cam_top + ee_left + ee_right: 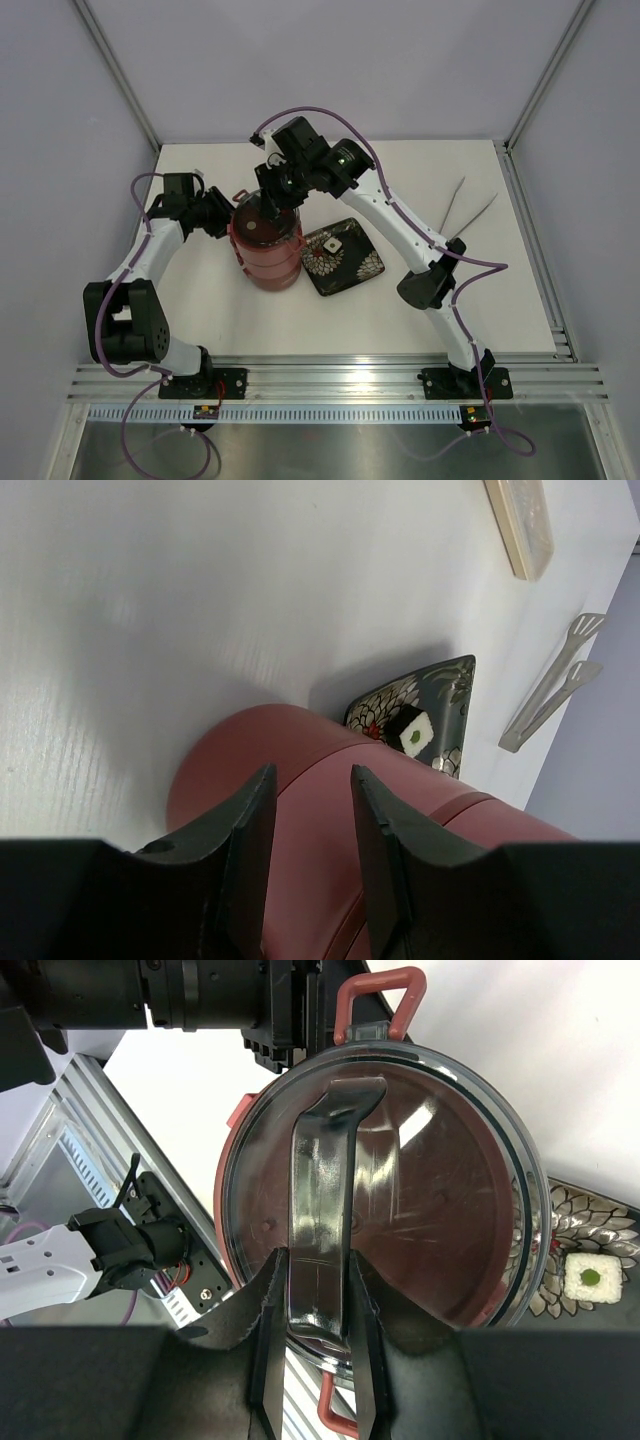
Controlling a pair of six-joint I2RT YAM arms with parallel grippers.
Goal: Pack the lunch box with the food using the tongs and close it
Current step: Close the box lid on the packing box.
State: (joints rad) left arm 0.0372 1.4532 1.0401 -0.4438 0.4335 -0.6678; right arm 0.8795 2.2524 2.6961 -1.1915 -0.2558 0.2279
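The lunch box (268,262) stands stacked mid-surface (420,310) with its top lid (440,1210) on. Only the right wrist view shows the right hand (315,1260) pinching the lid's handle (325,1160) between narrow fingers; from above, the arm hides that grip. The left hand (311,772) is at the stack's left wall, slightly parted and holding nothing; whether it touches is unclear. The flower-patterned plate (600,1225) just beside is wholly in view from above. The tongs (545,694) lie well apart to the right. Both arms reach forward, elbows bent.
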